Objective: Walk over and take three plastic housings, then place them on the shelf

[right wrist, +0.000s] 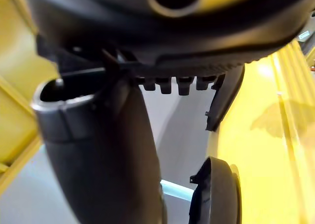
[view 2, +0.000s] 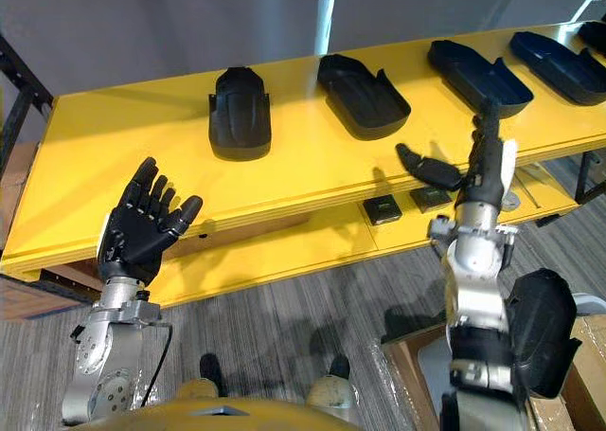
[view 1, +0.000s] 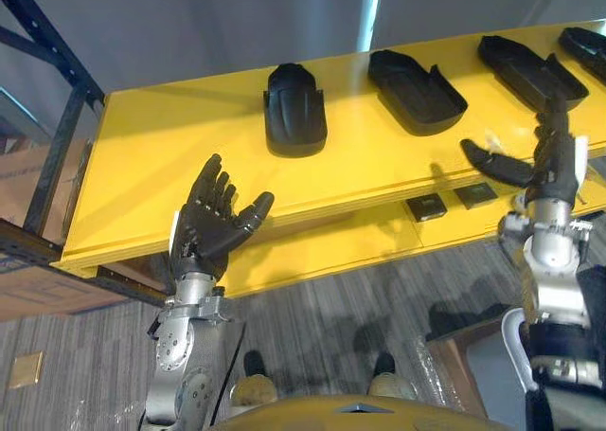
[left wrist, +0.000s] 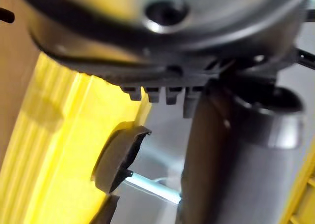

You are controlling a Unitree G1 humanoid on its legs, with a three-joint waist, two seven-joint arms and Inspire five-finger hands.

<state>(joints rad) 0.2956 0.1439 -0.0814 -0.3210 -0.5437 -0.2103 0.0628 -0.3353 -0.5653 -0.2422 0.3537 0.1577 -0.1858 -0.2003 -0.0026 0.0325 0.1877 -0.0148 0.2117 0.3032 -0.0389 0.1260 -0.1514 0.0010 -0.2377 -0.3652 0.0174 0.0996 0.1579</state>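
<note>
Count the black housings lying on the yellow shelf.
5, in a row on the yellow shelf: leftmost housing, second housing, third housing, fourth housing, fifth housing. More may lie past the right edge.

My left robot hand (view 1: 210, 221) is raised, palm open, fingers straight and spread. My right robot hand (view 2: 487, 166) stands edge-on, fingers straight up, thumb jutting toward my left one.

Left hand (view 1: 213, 224) and right hand (view 1: 559, 166) were matte black with segmented fingers (view 1: 210, 180), white strip on the right. Left arm (view 1: 187, 329), right arm (view 1: 552, 251) were silver-grey, round bolted joints.
</note>
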